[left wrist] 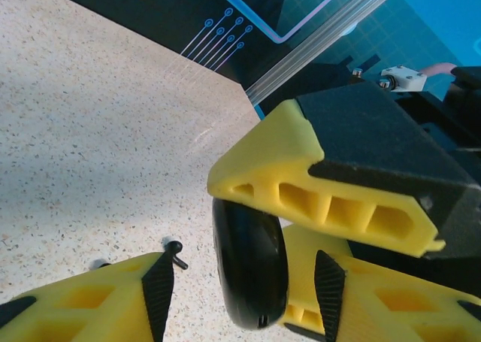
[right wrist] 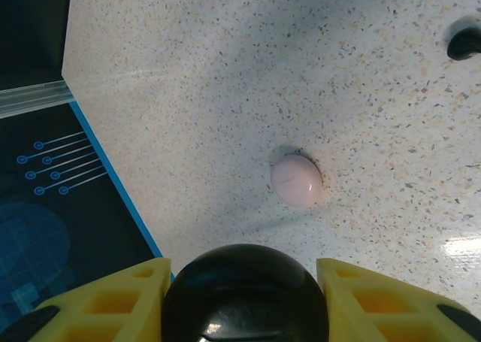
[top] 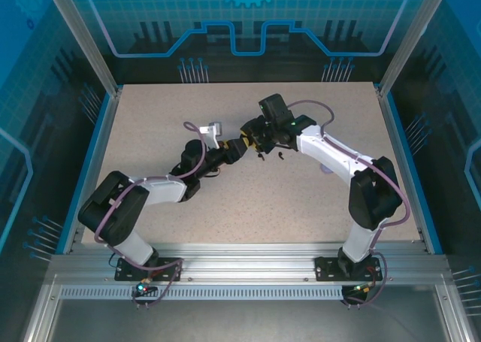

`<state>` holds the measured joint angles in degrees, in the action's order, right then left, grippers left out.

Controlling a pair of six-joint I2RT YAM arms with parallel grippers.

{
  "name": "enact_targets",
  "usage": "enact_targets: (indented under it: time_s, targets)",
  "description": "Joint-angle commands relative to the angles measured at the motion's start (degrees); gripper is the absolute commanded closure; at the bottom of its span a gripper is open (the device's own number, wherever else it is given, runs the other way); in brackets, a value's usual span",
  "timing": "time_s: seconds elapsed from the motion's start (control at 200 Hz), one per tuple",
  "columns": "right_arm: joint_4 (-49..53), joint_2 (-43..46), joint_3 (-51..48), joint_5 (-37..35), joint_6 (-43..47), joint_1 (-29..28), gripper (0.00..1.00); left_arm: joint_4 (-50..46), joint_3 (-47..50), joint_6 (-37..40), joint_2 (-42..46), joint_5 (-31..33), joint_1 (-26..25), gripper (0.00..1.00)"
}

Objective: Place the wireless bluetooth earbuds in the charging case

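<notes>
A speckled beige table (top: 150,131) seen from above, with two robot arms reaching in from the near edge and meeting at its middle.

The left arm (top: 143,195) stretches up and to the right. Its left gripper (top: 234,149) stops just left of the black charging case (top: 244,142). In the left wrist view, the left gripper (left wrist: 239,301) has its claw partly open. Its two yellow fingers (left wrist: 105,301) stand on either side of the black charging case (left wrist: 249,267). The case is on edge, close against the right-hand finger, with a clear gap to the left-hand one.

Left of the case in this view, a tiny black earbud (left wrist: 175,253) lies on the table, just off the left-hand fingertip.

A finger (left wrist: 323,184) of the other arm presses on the top of the case.

The right gripper (top: 253,139) sits just right of the case, and the right arm (top: 353,169) runs back to the near right. In the right wrist view, the right gripper (right wrist: 244,286) is clamped on the black charging case (right wrist: 244,297), with a yellow finger (right wrist: 376,301) tight against each side.

Beyond the case in this view, slightly to its right, a pale pink rounded piece (right wrist: 296,180) rests on the table. It is too smooth to tell what it is.

From above, a small lilac object (top: 328,169) lies well right of the case, partly under the right arm.
</notes>
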<state>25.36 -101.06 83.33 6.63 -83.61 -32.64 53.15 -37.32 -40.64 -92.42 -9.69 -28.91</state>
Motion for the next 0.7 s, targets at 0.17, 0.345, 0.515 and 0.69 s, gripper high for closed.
enact_targets:
  time_s: [0.17, 0.345, 0.515, 0.69]
  targets:
    - [-1.19, 1.74, -0.81, 1.27, -1.32, -0.92, 0.72, 5.34, -2.45, -1.37, -3.54, 1.34, -0.76, 0.53]
    - [-1.34, 1.81, -0.84, 1.28, -1.84, -1.02, 0.73, 6.75, -2.41, -1.79, -5.04, 2.46, -1.25, 0.55]
    - [-1.52, 1.88, -0.86, 1.44, -1.91, -1.06, 0.73, 7.55, -2.45, -2.07, -5.99, 3.35, -1.36, 0.60]
    - [-1.72, 1.87, -1.22, 1.63, -2.08, -1.17, 0.73, 8.10, -3.06, -2.34, -6.86, 4.11, -1.36, 0.68]
